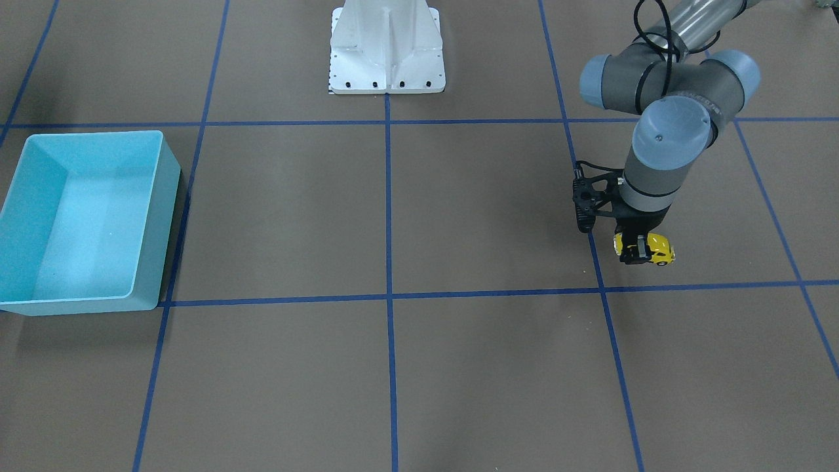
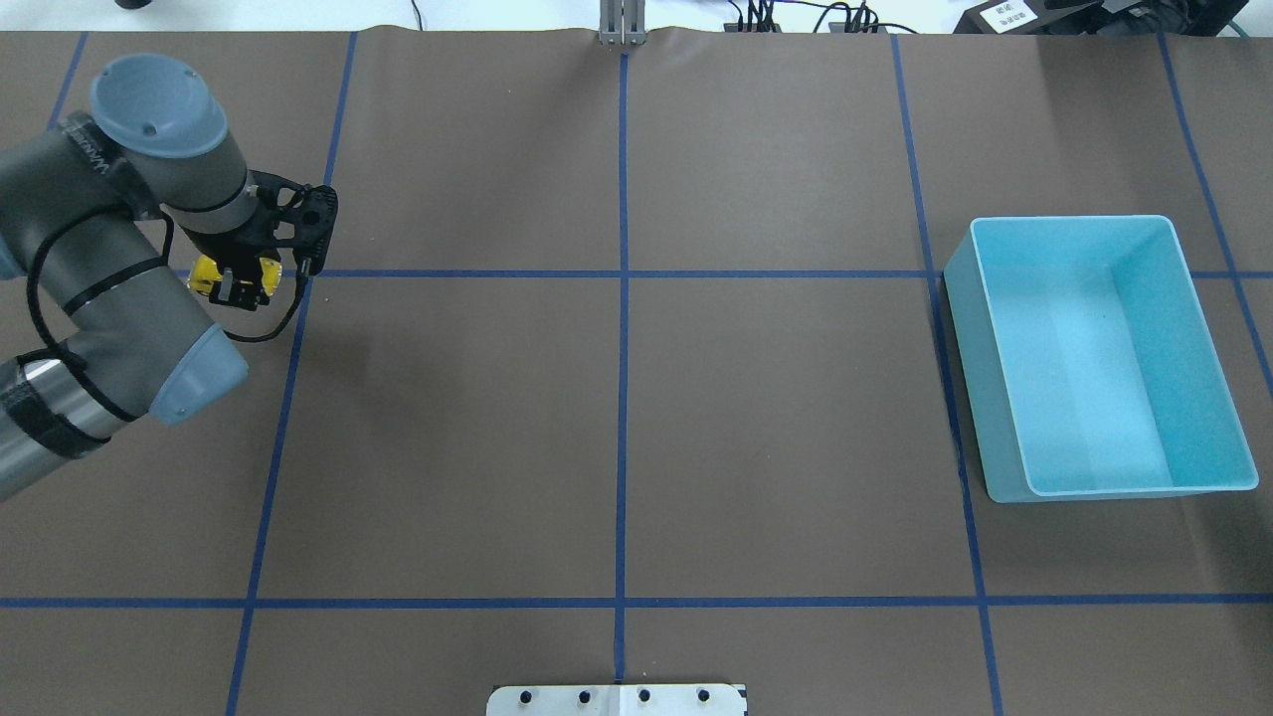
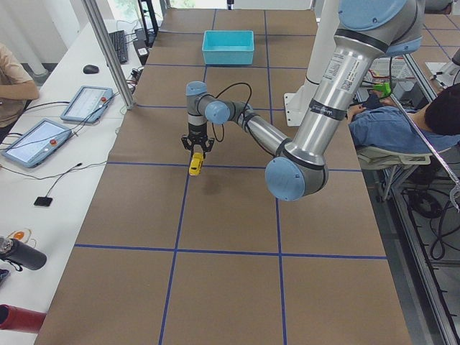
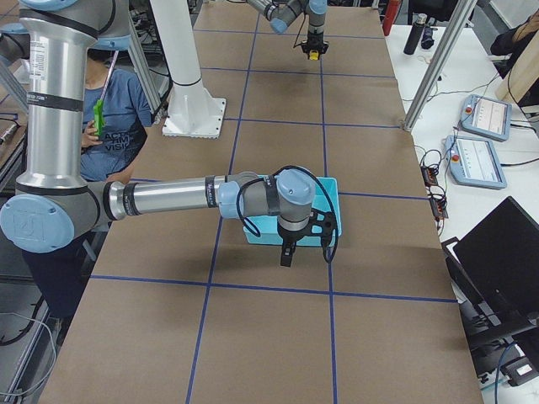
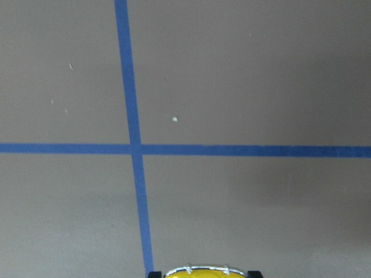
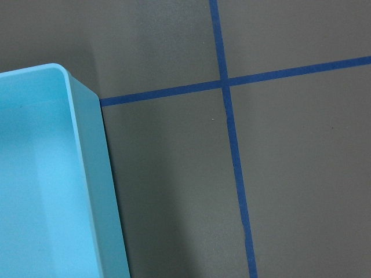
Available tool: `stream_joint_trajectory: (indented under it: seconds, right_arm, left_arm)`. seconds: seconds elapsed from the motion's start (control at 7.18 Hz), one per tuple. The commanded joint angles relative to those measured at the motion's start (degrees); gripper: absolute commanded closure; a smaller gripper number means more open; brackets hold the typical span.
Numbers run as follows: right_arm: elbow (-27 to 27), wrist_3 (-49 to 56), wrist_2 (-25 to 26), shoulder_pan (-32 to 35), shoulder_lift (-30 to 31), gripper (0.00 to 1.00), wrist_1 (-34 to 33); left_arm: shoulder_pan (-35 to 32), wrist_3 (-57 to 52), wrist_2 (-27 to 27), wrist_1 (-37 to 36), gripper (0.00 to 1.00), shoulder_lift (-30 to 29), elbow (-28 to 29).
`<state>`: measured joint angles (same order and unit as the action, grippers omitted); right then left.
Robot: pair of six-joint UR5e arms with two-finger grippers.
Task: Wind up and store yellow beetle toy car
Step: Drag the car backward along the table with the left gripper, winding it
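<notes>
Car position: the yellow beetle toy car [image 1: 659, 250] sits between the fingers of the left gripper [image 1: 637, 250], directly below its wrist; in the overhead view yellow bodywork shows on both sides of the black fingers

Car and table: the car hangs low over the brown table [image 1: 459, 210], just beside a crossing of blue tape lines [image 5: 134, 149]; the wheels are off the surface

Left gripper: it points down at a slight tilt, its jaws about half open and clamped on the car's body

Left wrist view: only a yellow curved edge with a thin chrome strip peeks in at the bottom, flanked by two black finger tips

Car looks: tiny, bright yellow, rounded, with dark windows and a small black wheel

Right gripper [image 4: 287, 252]: seen only from the right side camera, pointing down; its opening cannot be told

Bin: the light blue bin [image 2: 961, 378] lies just beside the right gripper and well apart from the left gripper and the car
</notes>
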<state>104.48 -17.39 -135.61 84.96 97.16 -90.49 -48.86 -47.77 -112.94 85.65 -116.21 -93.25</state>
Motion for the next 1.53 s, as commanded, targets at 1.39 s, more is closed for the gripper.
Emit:
stream_joint_trajectory:
  seconds: [1.39]
  right_arm:
    - [-0.1,0.0,0.0,-0.1,-0.1,0.0,0.1]
  left_arm:
    - [3.1,10.8,-4.6,7.3,1.0,-0.6,1.3]
